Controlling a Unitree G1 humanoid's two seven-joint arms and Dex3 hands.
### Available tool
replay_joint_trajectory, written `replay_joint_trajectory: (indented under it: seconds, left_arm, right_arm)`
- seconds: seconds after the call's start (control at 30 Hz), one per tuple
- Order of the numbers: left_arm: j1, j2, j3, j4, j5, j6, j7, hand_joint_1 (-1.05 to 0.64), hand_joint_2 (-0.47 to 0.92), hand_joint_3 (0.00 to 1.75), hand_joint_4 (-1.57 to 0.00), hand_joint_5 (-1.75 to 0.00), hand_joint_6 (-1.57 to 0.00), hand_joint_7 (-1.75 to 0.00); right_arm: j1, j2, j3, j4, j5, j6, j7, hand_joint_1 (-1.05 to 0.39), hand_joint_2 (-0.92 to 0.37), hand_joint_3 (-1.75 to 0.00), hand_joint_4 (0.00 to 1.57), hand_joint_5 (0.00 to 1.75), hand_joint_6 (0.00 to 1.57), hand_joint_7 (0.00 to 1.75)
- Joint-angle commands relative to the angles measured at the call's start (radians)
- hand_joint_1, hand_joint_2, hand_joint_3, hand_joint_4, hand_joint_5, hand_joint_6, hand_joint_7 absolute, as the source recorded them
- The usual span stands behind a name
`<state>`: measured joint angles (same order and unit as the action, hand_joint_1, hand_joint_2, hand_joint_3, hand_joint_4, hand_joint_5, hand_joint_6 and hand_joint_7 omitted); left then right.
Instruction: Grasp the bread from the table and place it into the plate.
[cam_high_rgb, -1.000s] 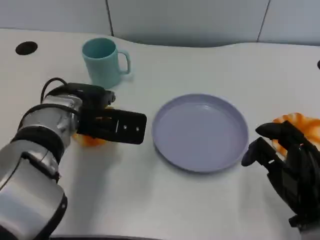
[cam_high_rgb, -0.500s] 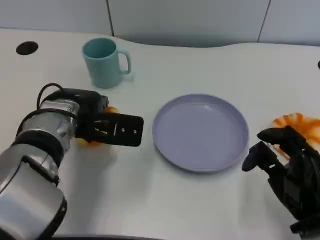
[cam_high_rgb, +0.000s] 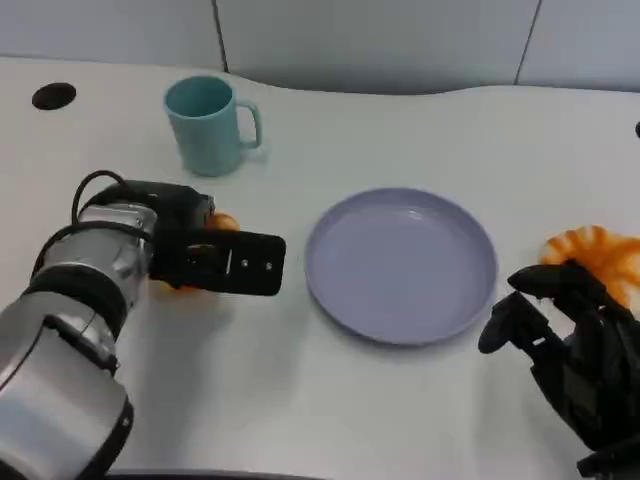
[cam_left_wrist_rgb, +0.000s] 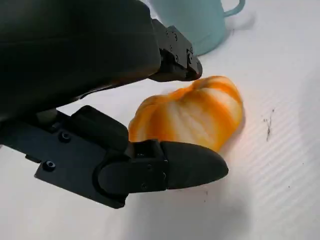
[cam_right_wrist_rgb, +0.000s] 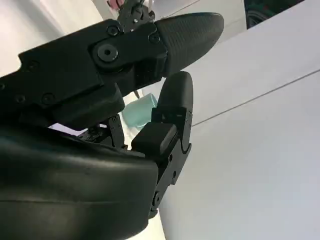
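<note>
1. The left hand (cam_high_rgb: 215, 262) has edged back from the plate (cam_high_rgb: 400, 265); its fingers (cam_left_wrist_rgb: 185, 165) flank the bread (cam_left_wrist_rgb: 192, 120) loosely.
2. A mug (cam_high_rgb: 207, 125) stands beyond the fingers; open table (cam_high_rgb: 300, 400) surrounds them.
3. The right hand (cam_high_rgb: 570, 340), fingers apart, holds nothing beside a second bread (cam_high_rgb: 600, 255).

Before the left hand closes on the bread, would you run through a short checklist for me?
1. Bread lies between the left hand's fingers: ok.
2. Firm grip on the bread: not yet.
3. Plate bare, ready to receive: ok.
4. Mug apart from the bread: ok.
5. Right hand off the plate, holding nothing: ok.
6. Bread still on the table: ok.
</note>
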<state>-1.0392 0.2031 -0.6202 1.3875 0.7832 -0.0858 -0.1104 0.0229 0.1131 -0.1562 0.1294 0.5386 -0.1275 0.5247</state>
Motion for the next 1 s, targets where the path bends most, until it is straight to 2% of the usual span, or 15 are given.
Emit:
replay_joint_trajectory:
  seconds: [0.03, 0.33, 0.37, 0.43, 0.47, 0.63, 0.67, 0.7, 0.73, 0.77, 0.8, 0.87, 0.9, 0.97, 1.0]
  left_arm:
    - [0.028, 0.003, 0.011, 0.006, -0.007, 0.0, 0.016, -0.95, 0.92, 0.69, 0.0, 0.0, -0.03, 0.0]
    - [0.053, 0.002, 0.069, 0.003, -0.047, -0.013, 0.059, -0.93, 0.92, 0.66, -0.04, -0.02, -0.07, -0.02]
    - [0.056, 0.0, 0.077, 0.001, -0.052, -0.017, 0.083, -0.84, 0.92, 0.53, -0.2, -0.05, -0.22, -0.05]
    - [0.064, -0.005, 0.096, -0.002, -0.066, -0.024, 0.135, -0.74, 0.92, 0.42, -0.34, -0.07, -0.36, -0.06]
    - [0.066, -0.007, 0.102, -0.002, -0.069, -0.026, 0.152, -0.66, 0.92, 0.33, -0.47, -0.08, -0.49, -0.07]
    - [0.079, -0.012, 0.131, -0.003, -0.083, -0.052, 0.223, -0.47, 0.92, 0.15, -0.76, -0.17, -0.77, -0.13]
    - [0.081, -0.014, 0.134, -0.003, -0.084, -0.055, 0.24, -0.42, 0.92, 0.11, -0.71, -0.54, -0.8, -0.27]
    - [0.082, -0.016, 0.136, -0.004, -0.085, -0.057, 0.252, -0.38, 0.92, 0.11, -0.5, -1.13, -0.65, -0.7]
    - [0.083, -0.016, 0.135, -0.003, -0.085, -0.059, 0.259, -0.37, 0.92, 0.11, -0.43, -1.34, -0.54, -0.96]
    - [0.085, -0.017, 0.132, -0.003, -0.081, -0.062, 0.271, -0.37, 0.92, 0.11, -0.39, -1.44, -0.48, -1.09]
    - [0.086, -0.017, 0.13, -0.003, -0.08, -0.065, 0.28, -0.33, 0.92, 0.09, -0.46, -1.46, -0.51, -1.13]
    - [0.087, -0.017, 0.123, -0.002, -0.073, -0.068, 0.296, -0.3, 0.92, 0.09, -0.49, -1.47, -0.53, -1.14]
    - [0.087, -0.017, 0.114, -0.002, -0.064, -0.07, 0.305, -0.28, 0.92, 0.09, -0.62, -1.21, -0.66, -0.86]
    - [0.088, -0.016, 0.103, -0.001, -0.054, -0.072, 0.317, -0.25, 0.92, 0.09, -0.94, -0.54, -0.93, -0.3]
    - [0.087, -0.016, 0.101, -0.001, -0.052, -0.073, 0.319, -0.25, 0.92, 0.09, -0.99, -0.43, -0.97, -0.21]
  right_arm:
    - [0.021, -0.006, -0.003, -0.028, 0.009, -0.001, -0.001, -0.57, -0.92, -0.12, 0.61, 1.7, 0.81, 0.86]
    - [0.044, 0.0, 0.008, -0.058, 0.006, 0.004, -0.015, -0.57, -0.92, -0.11, 0.61, 1.72, 0.81, 0.87]
    - [0.044, -0.001, 0.009, -0.056, 0.004, -0.002, -0.011, -0.57, -0.92, -0.12, 0.6, 1.72, 0.8, 0.87]
    - [0.046, 0.001, 0.01, -0.056, 0.004, -0.007, -0.009, -0.57, -0.92, -0.12, 0.6, 1.72, 0.8, 0.87]
    - [0.047, 0.002, 0.01, -0.057, 0.005, -0.005, -0.011, -0.57, -0.92, -0.12, 0.61, 1.72, 0.8, 0.88]
    - [0.048, 0.006, 0.01, -0.062, 0.012, 0.001, -0.013, -0.57, -0.92, -0.1, 0.61, 1.71, 0.81, 0.88]
    - [0.049, 0.006, 0.01, -0.064, 0.013, 0.001, -0.012, -0.57, -0.92, -0.1, 0.62, 1.71, 0.81, 0.88]
    - [0.049, 0.006, 0.011, -0.066, 0.013, 0.001, -0.012, -0.57, -0.92, -0.1, 0.62, 1.71, 0.8, 0.87]
    - [0.049, 0.006, 0.01, -0.067, 0.013, 0.001, -0.012, -0.57, -0.92, -0.11, 0.62, 1.71, 0.8, 0.87]
    - [0.05, 0.006, 0.011, -0.069, 0.012, -0.002, -0.012, -0.57, -0.92, -0.11, 0.62, 1.71, 0.8, 0.87]
    - [0.05, 0.006, 0.011, -0.071, 0.01, -0.003, -0.012, -0.57, -0.92, -0.11, 0.62, 1.71, 0.81, 0.88]
    - [0.051, 0.007, 0.01, -0.073, 0.01, -0.004, -0.013, -0.57, -0.92, -0.11, 0.62, 1.71, 0.81, 0.88]
    - [0.052, 0.008, 0.01, -0.077, 0.011, -0.001, -0.017, -0.57, -0.92, -0.11, 0.62, 1.71, 0.81, 0.88]
    - [0.053, 0.008, 0.01, -0.082, 0.011, 0.002, -0.021, -0.57, -0.92, -0.11, 0.62, 1.71, 0.81, 0.89]
    - [0.054, 0.008, 0.01, -0.083, 0.011, 0.003, -0.022, -0.57, -0.92, -0.11, 0.62, 1.71, 0.81, 0.89]
